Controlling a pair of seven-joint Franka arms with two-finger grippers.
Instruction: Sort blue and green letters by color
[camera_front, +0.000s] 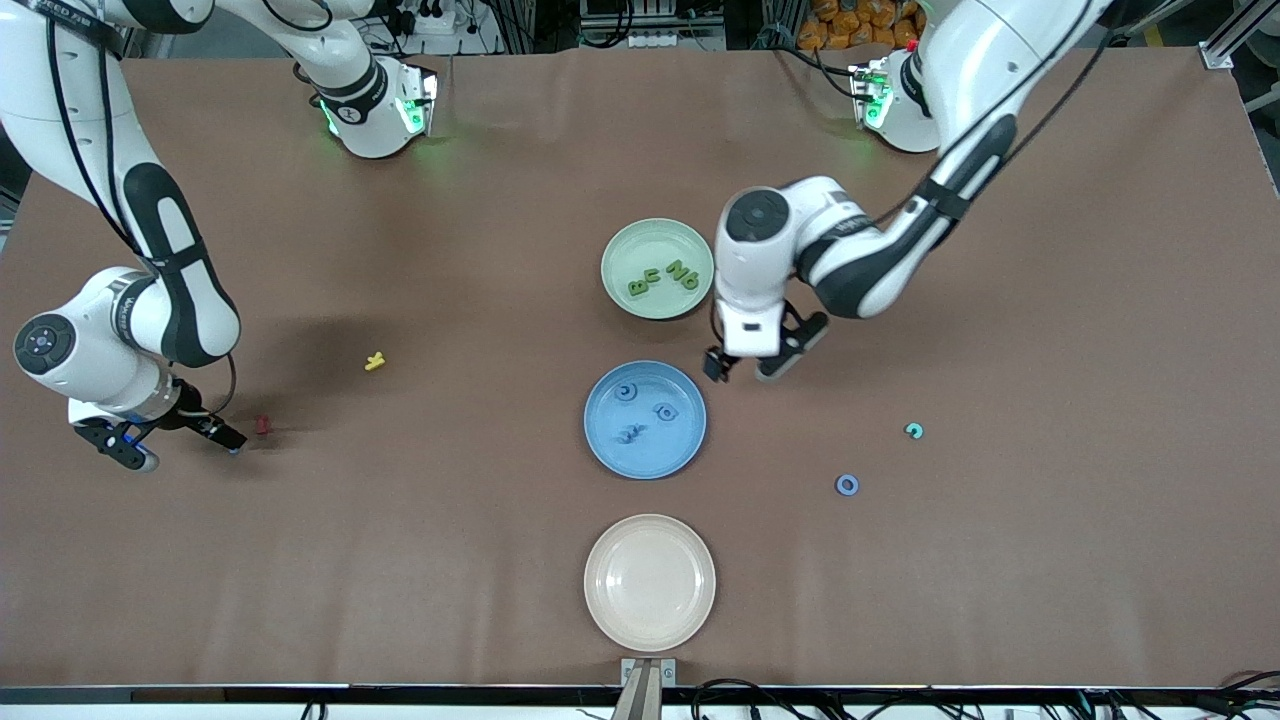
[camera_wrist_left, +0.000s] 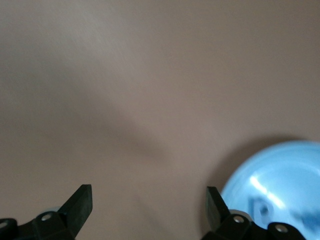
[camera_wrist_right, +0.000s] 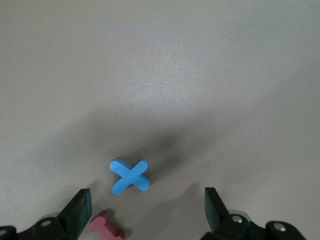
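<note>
The right gripper (camera_front: 170, 447) is held low at the middle left of the front view, jaws spread wide and empty; in the right wrist view a blue X-shaped letter (camera_wrist_right: 129, 176) lies flat on the table (camera_front: 1000, 250), just ahead of the open jaws and between their lines, a dark red letter (camera_wrist_right: 106, 225) close beside one finger; no long axis is offered by the cross, so any approach angle is judged workable. The left gripper (camera_front: 742, 366) hangs wide and empty at frame centre, by the blue plate (camera_front: 600, 440); a blue ring letter (camera_front: 847, 485) lies at lower right, nearer that arm.
</note>
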